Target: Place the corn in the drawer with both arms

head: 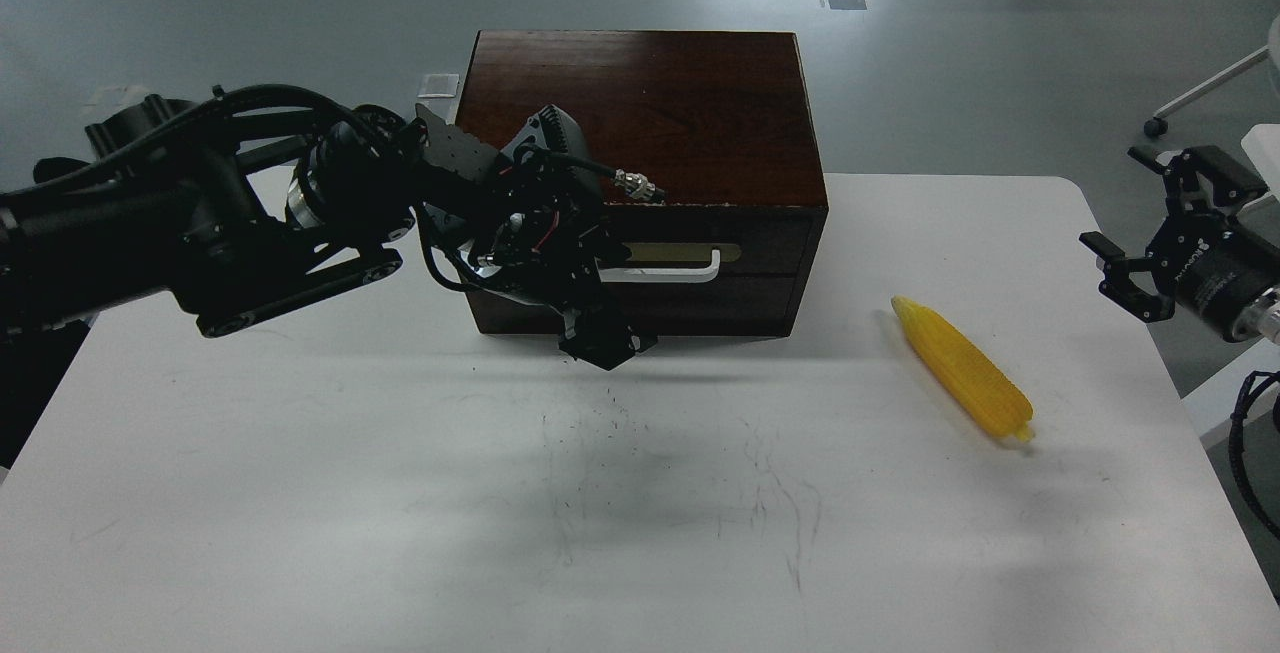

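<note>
The corn [965, 370] lies on the white table [400, 493] at the right, tip pointing to the far left. The dark wooden box [650, 103] stands at the table's back middle, and its drawer [760, 258] looks closed, with the white bar handle [690, 270] on its front. My left gripper [600, 308] hangs in front of the drawer's left part and covers the left end of the handle; its fingers are too dark to tell apart. My right gripper [1125, 278] is open and empty beyond the table's right edge, right of the corn.
The table's right edge runs just left of my right gripper. A cable plug [635, 188] sticks out of the left wrist over the box's front edge. White furniture legs [1200, 93] stand on the grey floor at the right.
</note>
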`<control>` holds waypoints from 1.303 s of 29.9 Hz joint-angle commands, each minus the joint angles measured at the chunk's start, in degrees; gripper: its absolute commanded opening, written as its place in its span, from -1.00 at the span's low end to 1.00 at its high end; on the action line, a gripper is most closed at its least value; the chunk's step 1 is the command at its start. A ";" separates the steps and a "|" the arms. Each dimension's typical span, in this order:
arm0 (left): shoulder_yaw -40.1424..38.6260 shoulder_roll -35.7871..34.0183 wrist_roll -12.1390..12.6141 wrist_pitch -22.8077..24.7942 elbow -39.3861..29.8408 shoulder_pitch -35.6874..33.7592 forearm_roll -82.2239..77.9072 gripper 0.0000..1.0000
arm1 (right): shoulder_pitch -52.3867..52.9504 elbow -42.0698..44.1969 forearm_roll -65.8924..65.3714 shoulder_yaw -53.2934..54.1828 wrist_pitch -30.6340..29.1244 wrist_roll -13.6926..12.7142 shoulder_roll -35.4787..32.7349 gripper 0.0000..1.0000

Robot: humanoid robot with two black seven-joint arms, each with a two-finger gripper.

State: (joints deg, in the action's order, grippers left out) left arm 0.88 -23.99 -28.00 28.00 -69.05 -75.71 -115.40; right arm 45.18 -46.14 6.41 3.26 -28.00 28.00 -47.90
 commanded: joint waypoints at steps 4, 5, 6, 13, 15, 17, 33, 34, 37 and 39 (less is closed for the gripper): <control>0.71 0.09 0.00 0.00 1.28 0.48 -0.09 0.98 | -0.01 0.00 0.00 0.00 0.00 0.00 0.00 1.00; 0.79 0.09 0.00 0.00 1.46 0.48 -0.09 0.98 | -0.01 0.00 0.00 0.00 0.00 0.00 0.00 1.00; 0.79 0.09 0.00 0.00 1.63 0.48 -0.09 0.98 | -0.01 0.00 0.00 0.00 0.00 0.00 0.00 1.00; 0.62 0.00 0.00 0.00 0.58 1.36 0.18 0.98 | -0.01 0.00 0.00 0.00 0.00 0.00 0.00 1.00; 0.62 0.00 0.00 0.00 -0.64 1.45 0.35 0.98 | -0.01 0.00 0.00 0.00 0.00 0.00 0.00 1.00; 0.71 -0.09 0.00 0.00 -2.40 1.53 0.44 0.98 | -0.10 0.00 0.00 0.00 0.00 0.00 0.00 1.00; 3.25 -4.39 0.00 0.00 -14.00 1.71 0.62 0.98 | -0.10 0.08 0.00 0.17 0.00 0.00 0.00 1.00; 3.25 -4.57 0.00 0.00 -14.45 1.71 0.62 0.98 | -0.10 0.08 0.00 0.17 0.00 0.00 0.00 1.00; 3.25 -5.01 0.00 0.00 -16.29 1.62 0.62 0.98 | -0.10 0.08 0.00 0.17 0.00 0.00 0.00 1.00; 3.25 -5.19 0.00 0.00 -16.82 1.62 0.62 0.98 | -0.10 0.08 0.00 0.17 0.00 0.00 0.00 1.00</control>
State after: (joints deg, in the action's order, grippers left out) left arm 4.21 -28.87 -27.91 28.09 -84.74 -74.01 -114.82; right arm 45.08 -46.05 6.42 3.43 -28.00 28.00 -47.90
